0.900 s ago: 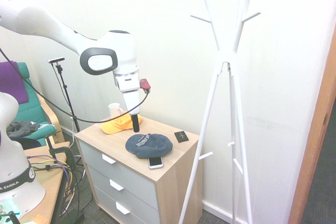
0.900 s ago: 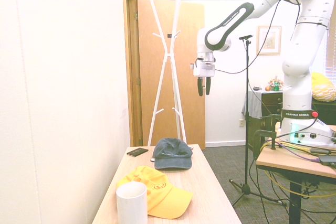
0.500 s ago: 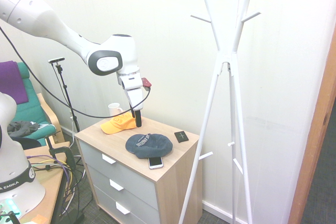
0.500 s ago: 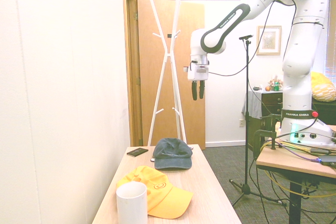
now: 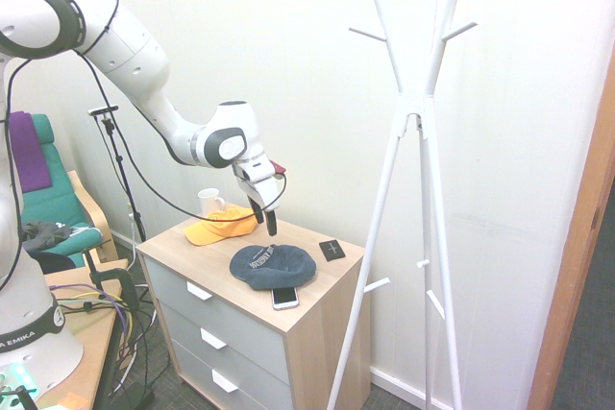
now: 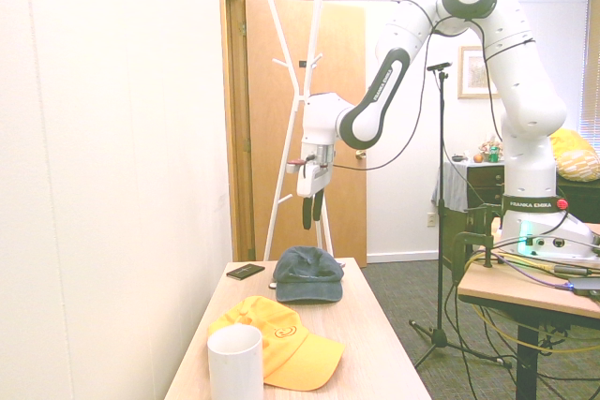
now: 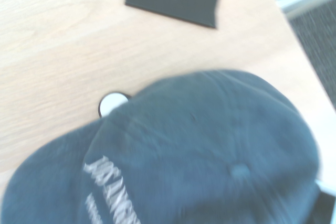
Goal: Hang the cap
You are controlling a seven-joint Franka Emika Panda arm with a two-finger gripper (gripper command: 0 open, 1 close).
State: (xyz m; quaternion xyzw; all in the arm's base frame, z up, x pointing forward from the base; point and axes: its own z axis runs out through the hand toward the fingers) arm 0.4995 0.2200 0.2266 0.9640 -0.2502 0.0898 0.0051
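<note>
End effector spread open, empty, above cap. Risks: phone at cap's 5 o'clock dragged along; soft crown slipping from pinch.

So the white arm comes in from the upper left of the first exterior view, bends at a big grey-capped joint near the top left corner, then slopes down toward the middle of the frame. In the second exterior view it's flipped: base column on the right side, arching up to a joint at the upper right and reaching back left to the centre. The wrist is tipped so the gripper points pretty much straight down. Its two dark fingers hang spread apart, nothing between them. The gripper sits mid-frame in both views, left of centre in the first.
</note>
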